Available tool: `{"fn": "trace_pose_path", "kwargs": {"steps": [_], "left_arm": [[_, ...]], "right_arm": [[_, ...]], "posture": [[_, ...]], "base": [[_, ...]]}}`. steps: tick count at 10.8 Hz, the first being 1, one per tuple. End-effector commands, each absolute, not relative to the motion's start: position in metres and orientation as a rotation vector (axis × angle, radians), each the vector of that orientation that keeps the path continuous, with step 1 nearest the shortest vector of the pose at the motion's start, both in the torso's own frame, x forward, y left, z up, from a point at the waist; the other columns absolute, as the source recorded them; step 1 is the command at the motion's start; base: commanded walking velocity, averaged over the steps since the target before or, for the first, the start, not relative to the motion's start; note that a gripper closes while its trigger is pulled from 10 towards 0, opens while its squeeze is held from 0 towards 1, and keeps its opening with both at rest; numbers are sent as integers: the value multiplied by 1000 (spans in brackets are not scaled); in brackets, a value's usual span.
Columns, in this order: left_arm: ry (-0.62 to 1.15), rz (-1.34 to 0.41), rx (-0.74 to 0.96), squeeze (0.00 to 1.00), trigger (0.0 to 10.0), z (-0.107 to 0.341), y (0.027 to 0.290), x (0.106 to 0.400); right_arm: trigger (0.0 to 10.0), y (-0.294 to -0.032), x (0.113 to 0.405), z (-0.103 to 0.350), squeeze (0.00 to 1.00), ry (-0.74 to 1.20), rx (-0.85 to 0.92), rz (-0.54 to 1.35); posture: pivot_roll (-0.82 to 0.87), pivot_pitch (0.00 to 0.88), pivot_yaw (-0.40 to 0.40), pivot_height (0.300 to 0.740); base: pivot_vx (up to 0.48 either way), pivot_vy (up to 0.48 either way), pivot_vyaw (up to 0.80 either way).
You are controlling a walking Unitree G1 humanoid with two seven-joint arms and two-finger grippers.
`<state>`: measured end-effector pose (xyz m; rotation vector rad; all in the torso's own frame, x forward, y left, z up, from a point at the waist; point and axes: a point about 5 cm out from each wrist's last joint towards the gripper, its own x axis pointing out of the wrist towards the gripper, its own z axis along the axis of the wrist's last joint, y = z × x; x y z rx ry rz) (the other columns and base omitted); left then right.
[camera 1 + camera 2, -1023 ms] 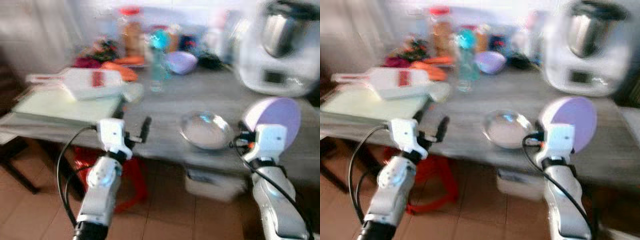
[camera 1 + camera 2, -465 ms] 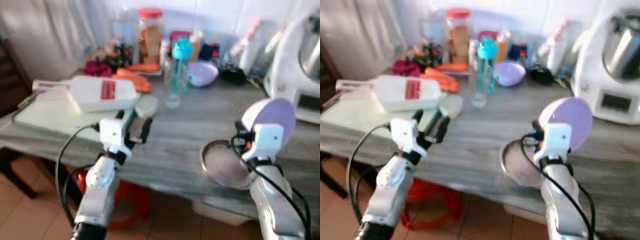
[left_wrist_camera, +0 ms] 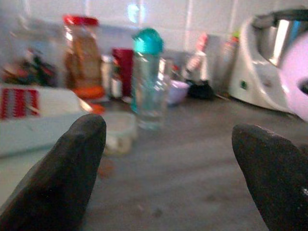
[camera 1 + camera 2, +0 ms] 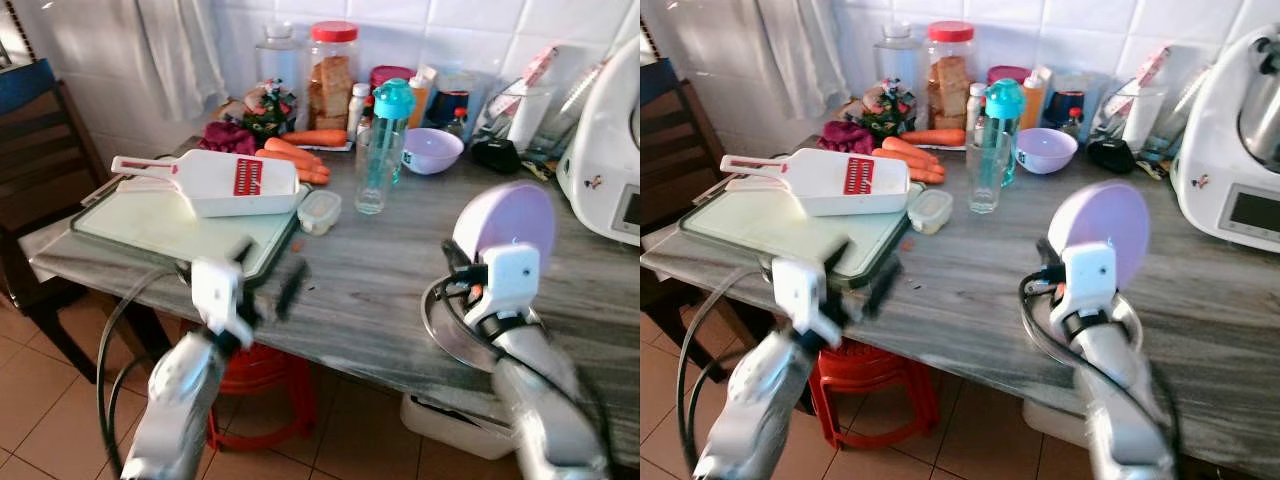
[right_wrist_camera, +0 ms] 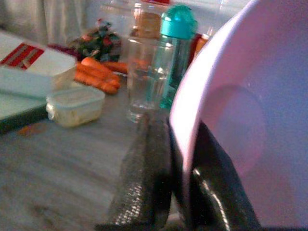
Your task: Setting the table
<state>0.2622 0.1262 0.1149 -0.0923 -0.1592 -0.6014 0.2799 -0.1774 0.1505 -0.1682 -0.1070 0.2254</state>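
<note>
Our view has steadied and drawn closer to the grey marble counter (image 4: 380,300), where our right gripper (image 4: 1055,275) stays clamped on the round lilac bowl, held on edge above the steel dish (image 4: 450,335), our left gripper (image 4: 265,280) spread empty, so placing seems imminent.

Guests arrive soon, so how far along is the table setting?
Barely started. Done: a metal plate lies near the table's front edge. In hand: the right gripper grips a lilac bowl by its rim, held on edge above that plate. The left gripper is open and holds nothing. Left: setting the bowl down.
</note>
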Motion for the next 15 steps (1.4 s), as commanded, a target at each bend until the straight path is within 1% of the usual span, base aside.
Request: {"fn": "trace_pose_path", "kwargs": {"steps": [1,2,3,4,5,6,7,8,9,11,15], "left_arm": [[-163,-664,-87,0,10000,119,124,259],[-147,-687,-63,0,10000,116,127,257],[-141,-687,-44,0,10000,117,132,260],[-142,-685,-46,0,10000,118,133,260],[-138,-686,-44,0,10000,119,135,259],[-144,-708,-42,0,10000,120,138,256],[-153,-728,-38,0,10000,121,138,253],[-150,-729,-39,0,10000,121,138,253],[-146,-740,-39,0,10000,121,136,253],[-148,-745,-39,0,10000,123,136,254],[-137,-741,-42,0,10000,120,134,253]], "right_arm": [[10000,-173,281,157,0,-131,-196,303],[10000,-172,282,158,0,-128,-208,371],[10000,-164,285,158,0,-116,-271,518],[10000,-157,287,158,0,-105,-262,587],[10000,-145,293,158,0,-76,-270,711],[10000,-143,295,148,0,-9,-303,778],[10000,-143,296,141,243,41,-288,802],[10000,-143,297,137,267,60,-296,832],[10000,-145,298,127,122,110,-320,872],[10000,-146,299,121,0,140,-331,903],[10000,-148,299,110,0,156,-420,953]], "posture": [[-28,0,-8,740],[-29,0,-6,740],[-24,0,-4,740],[-19,0,-4,740],[-16,0,-4,740],[1,0,-8,740],[2,0,-4,740],[2,0,0,740],[4,0,4,740],[4,0,4,740],[9,0,0,740]], "base": [[0,0,0],[0,0,0],[0,0,0],[0,0,0],[0,0,0],[0,0,0],[0,0,0],[0,0,0],[0,0,0],[0,0,0],[0,0,0]]}}
